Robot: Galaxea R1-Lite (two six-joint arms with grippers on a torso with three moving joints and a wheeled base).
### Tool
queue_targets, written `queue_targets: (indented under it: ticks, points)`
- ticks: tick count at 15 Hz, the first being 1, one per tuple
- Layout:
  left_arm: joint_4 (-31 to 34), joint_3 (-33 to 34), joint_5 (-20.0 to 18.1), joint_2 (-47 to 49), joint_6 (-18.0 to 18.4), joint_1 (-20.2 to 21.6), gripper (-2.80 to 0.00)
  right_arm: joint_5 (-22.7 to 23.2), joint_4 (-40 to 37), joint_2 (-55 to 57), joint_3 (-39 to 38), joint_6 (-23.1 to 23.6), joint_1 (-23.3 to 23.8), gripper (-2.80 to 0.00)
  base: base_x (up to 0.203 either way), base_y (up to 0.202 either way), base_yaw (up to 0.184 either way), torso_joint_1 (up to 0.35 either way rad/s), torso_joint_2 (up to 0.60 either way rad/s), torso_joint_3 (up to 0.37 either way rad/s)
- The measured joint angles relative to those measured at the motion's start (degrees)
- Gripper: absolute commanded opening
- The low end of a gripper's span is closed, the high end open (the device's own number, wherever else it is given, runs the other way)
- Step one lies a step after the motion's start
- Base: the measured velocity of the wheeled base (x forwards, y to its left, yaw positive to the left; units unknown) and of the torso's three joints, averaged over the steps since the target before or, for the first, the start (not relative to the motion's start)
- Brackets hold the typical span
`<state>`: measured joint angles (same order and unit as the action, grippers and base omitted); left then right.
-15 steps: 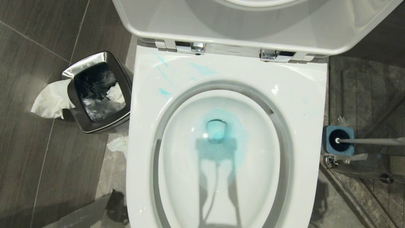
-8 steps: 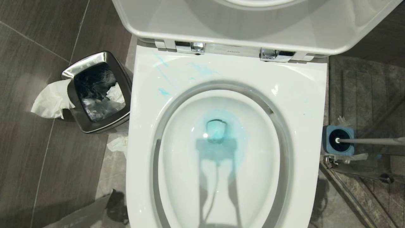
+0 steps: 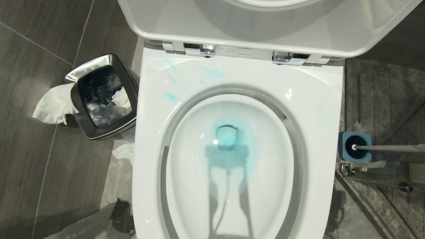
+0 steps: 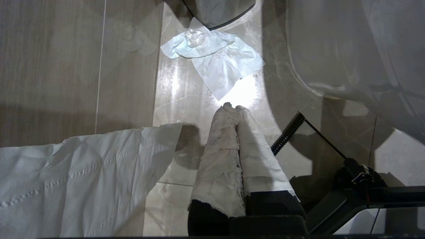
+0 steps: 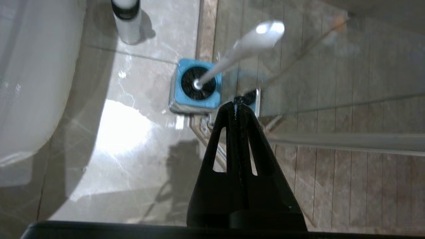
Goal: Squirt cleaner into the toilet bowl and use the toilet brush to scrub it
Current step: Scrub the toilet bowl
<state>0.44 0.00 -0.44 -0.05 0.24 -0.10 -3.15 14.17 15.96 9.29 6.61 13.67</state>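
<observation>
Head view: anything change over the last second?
Nothing visibly changed. The glossy white ceramic toilet bowl shows the same turquoise-blue cleaner tint in its water, the slim white plastic toilet brush sits in its square blue holder, and the small square steel bin is where it was. Neither gripper appears in the head view.

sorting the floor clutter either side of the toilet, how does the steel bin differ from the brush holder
The steel bin is shiny metal with a dark liner; the brush holder is blue plastic. The bin stands on the robot's left of the toilet bowl, the holder on its right. The bin holds crumpled tissue, with more hanging over its rim; the holder has the toilet brush standing in its dark round hole. Both are squarish, open-topped and on the floor.
</observation>
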Motion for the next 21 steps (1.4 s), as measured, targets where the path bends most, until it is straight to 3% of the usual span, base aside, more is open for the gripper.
queue_targets:
  ticks: [4, 7, 21]
  points:
    - [0.00, 0.00, 0.00, 0.00, 0.02, 0.00, -2.80, -3.02, -6.17, 0.05, 0.13, -0.07, -0.03, -2.80, 0.000, 0.000, 0.000, 0.000, 0.00, 0.000]
    - [0.00, 0.00, 0.00, 0.00, 0.00, 0.00, -2.80, -7.74, -10.82, 0.07, 0.67, -0.22, -0.04, -2.80, 0.000, 0.000, 0.000, 0.000, 0.00, 0.000]
    - [-0.02, 0.00, 0.00, 0.00, 0.00, 0.00, -2.80, -7.96, -13.05, 0.11, -0.12, -2.39, 0.00, -2.80, 0.000, 0.000, 0.000, 0.000, 0.00, 0.000]
